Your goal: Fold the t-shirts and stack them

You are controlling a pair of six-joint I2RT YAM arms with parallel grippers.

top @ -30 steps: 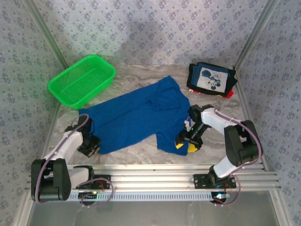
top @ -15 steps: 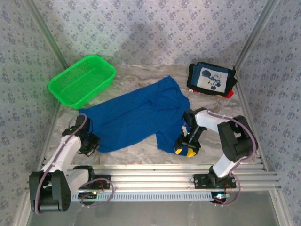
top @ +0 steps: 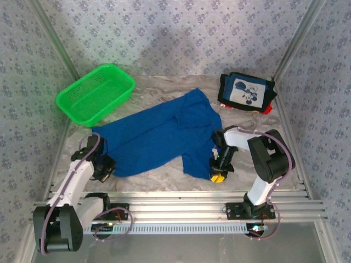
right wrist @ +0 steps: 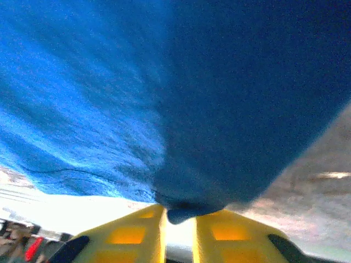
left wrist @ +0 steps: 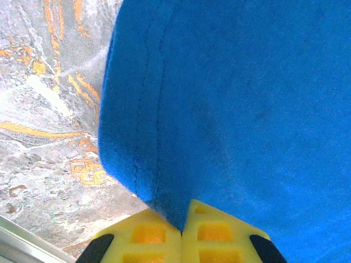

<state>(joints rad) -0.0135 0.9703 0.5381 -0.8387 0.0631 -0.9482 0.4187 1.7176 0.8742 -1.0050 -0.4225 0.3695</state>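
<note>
The royal blue t-shirt (top: pixel 159 137) lies spread plain side up across the middle of the table. My left gripper (top: pixel 107 171) sits at the shirt's near left corner. In the left wrist view its yellow fingers (left wrist: pixel 148 235) are pressed together on the hemmed edge of the blue cloth (left wrist: pixel 230 98). My right gripper (top: pixel 218 174) is at the near right corner, and its jaws stand a sliver apart with a tip of the blue cloth (right wrist: pixel 181 211) between them, not yet pinched. The dark navy t-shirt (top: pixel 245 92) with the white cartoon panel lies folded at the back right, with a bit of the red one (top: pixel 267 109) under it.
A green mesh basket (top: pixel 96 93) stands at the back left. Bare marble table (top: pixel 164 178) runs along the near edge in front of the shirt, with the aluminium rail (top: pixel 175 200) just in front of it. Patterned walls close in both sides.
The right arm's elbow has swung left and its gripper has dropped slightly nearer at the shirt's corner. The left arm has straightened a little, its gripper staying at the near left corner.
</note>
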